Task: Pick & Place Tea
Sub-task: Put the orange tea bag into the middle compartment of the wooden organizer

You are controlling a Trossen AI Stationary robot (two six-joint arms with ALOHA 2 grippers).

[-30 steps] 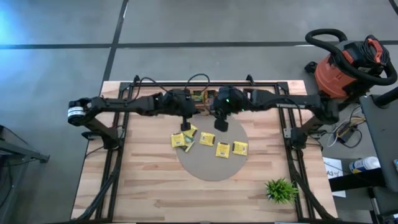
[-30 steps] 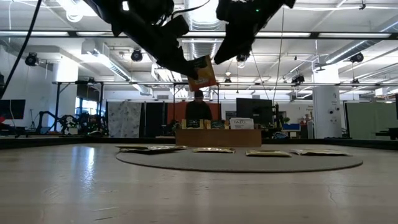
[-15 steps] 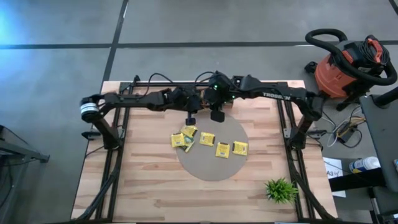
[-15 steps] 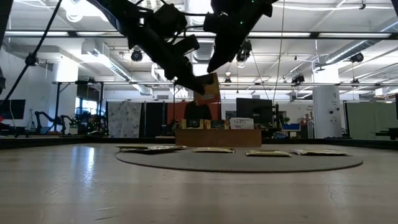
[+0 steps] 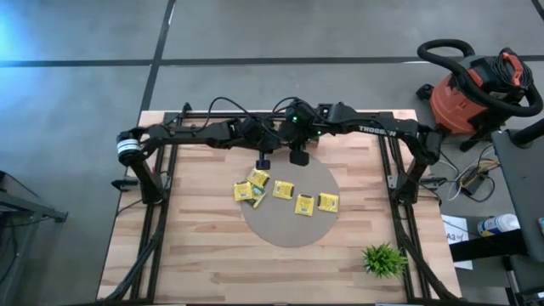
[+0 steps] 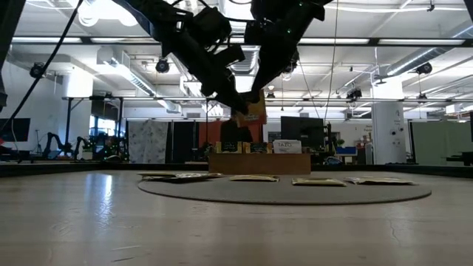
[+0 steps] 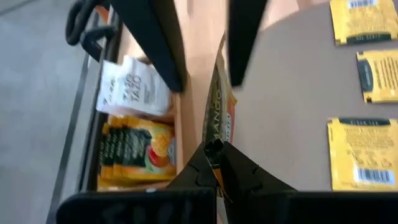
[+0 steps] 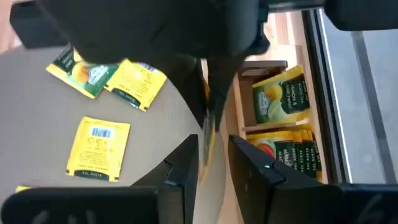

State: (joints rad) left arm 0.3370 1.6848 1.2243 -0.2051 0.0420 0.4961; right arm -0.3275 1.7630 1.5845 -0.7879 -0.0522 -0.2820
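Note:
An orange-yellow tea packet (image 6: 253, 111) hangs in the air over the far rim of the round grey mat (image 5: 289, 225), and my left gripper (image 5: 263, 162) is shut on it. My right gripper (image 5: 297, 157) is open. Its fingers stand on either side of the packet's other end (image 7: 222, 53). Several yellow tea packets (image 5: 283, 189) lie flat on the mat. The brown wooden tray (image 7: 180, 118) at the table's far edge holds more packets (image 8: 280, 99) standing in its compartments. My left gripper pinches one edge of the packet (image 7: 215, 142) between its two fingers, coming slanting down from the table's left. The packet stands on edge and reaches out beyond the fingertips, lifted clear of mat and tray. My right gripper: one finger (image 7: 244, 37) is close beside the packet's free end; I cannot tell whether it touches.
A small green plant (image 5: 384, 259) stands near the table's front right corner. A red shop vacuum (image 5: 476, 85) sits on the floor beyond the table's right far corner. Bare wood shows to the left and in front of the mat.
Both grippers have moved toward the table's far edge and closer together. The left has carried the packet, still clear of the mat, toward the tray. The right gripper has come in from the right, and its fingers now stand around the packet's free end.

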